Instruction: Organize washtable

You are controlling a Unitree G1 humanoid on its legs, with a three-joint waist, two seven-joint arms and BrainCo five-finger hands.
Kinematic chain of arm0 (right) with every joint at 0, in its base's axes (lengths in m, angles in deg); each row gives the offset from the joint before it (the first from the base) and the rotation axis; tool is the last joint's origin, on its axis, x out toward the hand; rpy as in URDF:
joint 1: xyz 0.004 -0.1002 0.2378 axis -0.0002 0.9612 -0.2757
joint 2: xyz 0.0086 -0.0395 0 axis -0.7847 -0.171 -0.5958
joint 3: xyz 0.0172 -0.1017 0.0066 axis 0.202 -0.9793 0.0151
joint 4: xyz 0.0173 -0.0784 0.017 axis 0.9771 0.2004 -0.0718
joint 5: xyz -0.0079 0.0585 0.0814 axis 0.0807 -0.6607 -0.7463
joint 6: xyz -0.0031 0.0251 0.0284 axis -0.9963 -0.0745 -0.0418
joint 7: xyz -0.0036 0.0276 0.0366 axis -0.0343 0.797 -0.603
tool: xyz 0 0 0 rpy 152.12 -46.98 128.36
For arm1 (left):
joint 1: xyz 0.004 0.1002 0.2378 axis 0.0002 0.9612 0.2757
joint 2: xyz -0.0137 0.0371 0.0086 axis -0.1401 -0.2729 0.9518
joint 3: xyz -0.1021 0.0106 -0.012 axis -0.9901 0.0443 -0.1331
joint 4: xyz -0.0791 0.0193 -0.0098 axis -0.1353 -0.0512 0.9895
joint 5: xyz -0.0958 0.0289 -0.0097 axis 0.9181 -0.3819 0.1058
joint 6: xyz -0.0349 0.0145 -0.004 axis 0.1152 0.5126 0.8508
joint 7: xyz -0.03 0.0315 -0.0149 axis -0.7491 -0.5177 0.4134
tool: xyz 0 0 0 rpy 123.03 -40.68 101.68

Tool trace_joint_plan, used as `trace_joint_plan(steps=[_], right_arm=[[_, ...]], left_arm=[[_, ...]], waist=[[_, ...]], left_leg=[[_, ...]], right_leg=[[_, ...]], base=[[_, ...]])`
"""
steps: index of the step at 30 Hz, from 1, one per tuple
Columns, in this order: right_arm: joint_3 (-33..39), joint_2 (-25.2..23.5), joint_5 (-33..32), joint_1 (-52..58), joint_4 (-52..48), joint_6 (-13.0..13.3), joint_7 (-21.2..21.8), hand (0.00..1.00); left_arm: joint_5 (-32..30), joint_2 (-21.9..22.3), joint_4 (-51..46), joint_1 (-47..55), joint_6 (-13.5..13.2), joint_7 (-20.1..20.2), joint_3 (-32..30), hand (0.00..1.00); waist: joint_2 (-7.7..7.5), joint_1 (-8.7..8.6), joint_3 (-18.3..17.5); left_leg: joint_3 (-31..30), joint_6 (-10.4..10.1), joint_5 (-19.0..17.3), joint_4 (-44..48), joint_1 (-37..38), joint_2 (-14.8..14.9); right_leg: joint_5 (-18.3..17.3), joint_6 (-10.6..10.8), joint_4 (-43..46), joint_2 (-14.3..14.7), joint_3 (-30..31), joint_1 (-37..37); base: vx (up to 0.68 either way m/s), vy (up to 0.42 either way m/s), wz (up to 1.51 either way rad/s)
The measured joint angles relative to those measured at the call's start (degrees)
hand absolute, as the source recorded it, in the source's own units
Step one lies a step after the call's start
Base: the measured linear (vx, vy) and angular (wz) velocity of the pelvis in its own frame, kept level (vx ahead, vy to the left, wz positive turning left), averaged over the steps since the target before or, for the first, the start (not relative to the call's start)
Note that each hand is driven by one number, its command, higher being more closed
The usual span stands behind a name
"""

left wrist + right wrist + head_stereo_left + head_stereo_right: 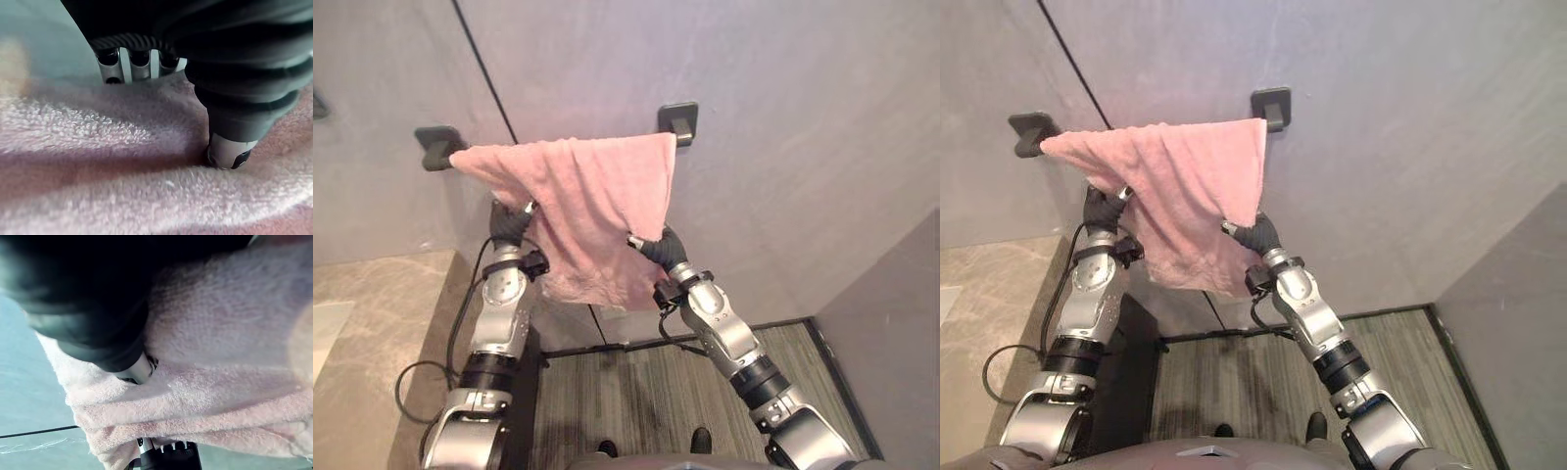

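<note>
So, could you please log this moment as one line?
pink towel: draped over towel bar | left hand: pinching it | right hand: at its side edge

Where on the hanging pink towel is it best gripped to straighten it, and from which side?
Pinch its two hanging side edges, from the front. The pink towel drapes between dark wall brackets, bunched unevenly, and its edges hang free of the wall. The left hand pinches the left edge; the right hand is at the right edge.
</note>
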Motion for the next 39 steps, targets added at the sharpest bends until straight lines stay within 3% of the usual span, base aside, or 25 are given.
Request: trace_joint_plan(steps=[15, 28, 35, 36, 37, 38, 39], right_arm=[[2.17, -0.04, 0.2, 0.87, 1.43, -0.04, -0.04, 1.0], [10.86, -1.56, 0.26, -7.65, 16.46, -0.53, -0.77, 1.0], [11.9, -2.08, 0.25, -8.48, 17.01, -1.78, -2.44, 1.0], [11.91, -2.1, 0.27, -8.48, 17.03, -1.94, -2.44, 0.0], [12.02, -2.14, 0.27, -8.48, 17.03, -2.22, -2.48, 0.0], [12.42, -2.22, 0.29, -8.48, 17.34, -2.52, -2.53, 0.0], [12.94, -2.32, 0.3, -8.48, 17.7, -2.56, -2.54, 0.0]], left_arm=[[-1.25, 1.72, -2.54, 8.36, -1.84, 1.71, -5.32, 1.0], [-3.21, 3.89, -4.32, 8.94, -2.22, 5.43, -5.35, 1.0], [-3.19, 4.49, -4.3, 8.67, -2.01, 5.61, -5.44, 1.0], [-3.19, 4.74, -4.3, 8.67, -1.94, 5.62, -5.66, 1.0], [-3.19, 5.09, -4.31, 8.66, -1.93, 5.62, -6.0, 1.0], [-3.19, 5.81, -4.31, 8.66, -1.87, 5.62, -6.94, 0.0], [-3.19, 5.87, -4.31, 8.81, -1.77, 5.62, -7.36, 0.0]], waist=[[-0.11, 0.72, -0.01], [-0.43, 1.21, 0.09], [-0.46, 1.24, 0.12], [-0.46, 1.2, 0.12], [-0.46, 1.16, 0.12], [-0.46, 1.02, 0.12], [-0.48, 0.89, 0.14]], left_leg=[[-0.62, 0.11, -0.1, -0.28, 0.94, 0.09], [-1.6, 0.12, 1.75, -3.18, 2.12, -0.09], [-1.9, 0.12, 1.73, -2.94, 2.13, -0.08], [-1.92, 0.13, 1.72, -2.99, 2.08, -0.08], [-1.93, 0.13, 1.71, -3.05, 2.07, -0.08], [-1.92, 0.13, 1.71, -3.14, 2.07, -0.08], [-1.91, 0.13, 1.71, -3.15, 2.06, -0.08]], right_leg=[[-0.09, 0.04, -0.04, 0.09, -0.16, 1.31], [-0.45, 0.47, -0.01, 0.13, -1.12, 1.47], [-0.55, 0.51, -0.01, 0.1, -1.41, 1.6], [-0.58, 0.52, -0.01, 0.1, -1.41, 1.64], [-0.62, 0.51, -0.01, 0.1, -1.41, 1.66], [-0.77, 0.61, -0.01, 0.09, -1.41, 1.66], [-1.13, 0.78, -0.01, 0.07, -1.4, 1.66]], base=[[-0.01, -0.001, 0.02], [0.01, -0.001, 0.04], [0.0, -0.001, 0.01], [0.0, 0.0, 0.0], [0.0, 0.0, 0.0], [0.0, 0.0, 0.0], [0.0, 0.0, 0.0]])
